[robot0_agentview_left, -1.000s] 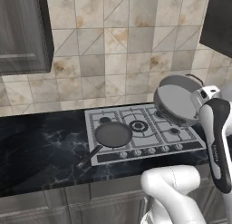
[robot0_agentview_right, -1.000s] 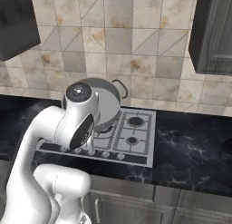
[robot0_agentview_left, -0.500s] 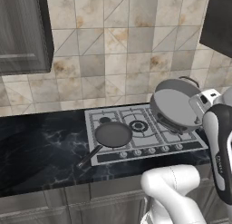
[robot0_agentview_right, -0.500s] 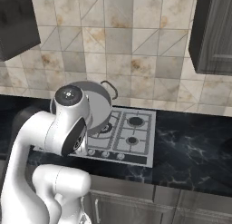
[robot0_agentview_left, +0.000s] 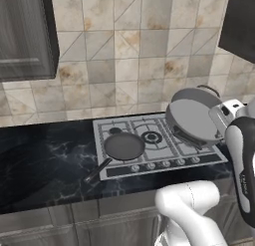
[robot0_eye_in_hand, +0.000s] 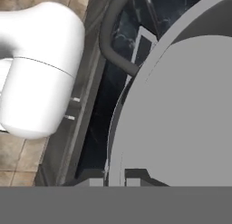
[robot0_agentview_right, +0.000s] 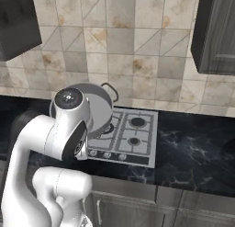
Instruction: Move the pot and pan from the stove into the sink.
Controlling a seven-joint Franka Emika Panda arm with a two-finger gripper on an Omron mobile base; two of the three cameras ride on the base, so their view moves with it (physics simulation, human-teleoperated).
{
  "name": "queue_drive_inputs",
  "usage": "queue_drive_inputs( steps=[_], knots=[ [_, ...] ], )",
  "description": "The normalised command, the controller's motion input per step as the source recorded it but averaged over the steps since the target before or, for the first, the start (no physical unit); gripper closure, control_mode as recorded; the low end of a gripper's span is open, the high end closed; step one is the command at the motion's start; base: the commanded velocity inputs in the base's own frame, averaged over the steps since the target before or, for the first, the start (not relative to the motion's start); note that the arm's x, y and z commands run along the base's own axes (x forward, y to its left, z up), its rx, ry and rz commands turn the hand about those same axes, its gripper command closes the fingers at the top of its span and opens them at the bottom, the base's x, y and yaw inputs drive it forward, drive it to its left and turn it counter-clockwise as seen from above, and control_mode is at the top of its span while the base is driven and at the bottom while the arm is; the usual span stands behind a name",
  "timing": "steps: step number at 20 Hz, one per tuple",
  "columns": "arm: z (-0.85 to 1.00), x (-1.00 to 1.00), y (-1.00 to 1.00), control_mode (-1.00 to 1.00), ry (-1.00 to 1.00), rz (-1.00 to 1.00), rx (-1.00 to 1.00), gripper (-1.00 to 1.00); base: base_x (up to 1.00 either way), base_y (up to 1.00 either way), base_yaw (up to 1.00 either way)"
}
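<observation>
The silver-grey pot (robot0_agentview_left: 191,118) hangs tilted in the air above the right side of the stove (robot0_agentview_left: 115,126), its open inside facing the left base camera. My gripper (robot0_agentview_left: 217,121) is shut on the pot's rim at its right edge. In the hand view the pot's pale wall (robot0_eye_in_hand: 181,109) stands close up, the rim pinched in my gripper (robot0_eye_in_hand: 115,175). The dark pan (robot0_agentview_left: 123,146) lies flat on the stove's front left burner, its handle pointing front-left. From the right base view the pot (robot0_agentview_right: 100,104) shows behind my arm, over the stove (robot0_agentview_right: 137,139). The sink is out of view.
Black marble counter (robot0_agentview_left: 45,160) runs on both sides of the stove, with more of it at the right (robot0_agentview_right: 193,148). Dark wall cabinets (robot0_agentview_left: 25,36) hang at the upper left and upper right (robot0_agentview_right: 215,33) over a tiled wall. Cabinet fronts lie below the counter edge.
The held pot has drifted slightly left and lower over the stove and tilted further. My arm has swung with it. The pan has stayed put.
</observation>
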Motion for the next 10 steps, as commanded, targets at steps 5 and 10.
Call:
queue_drive_inputs(
  steps=[5,10],
  knots=[
    [0.00,0.00,0.00,1.00,0.00,0.00,0.00,1.00,-0.55,-0.03,0.00],
    [0.00,0.00,0.00,1.00,0.00,0.00,0.00,1.00,-0.54,-0.03,0.00]
  ],
)
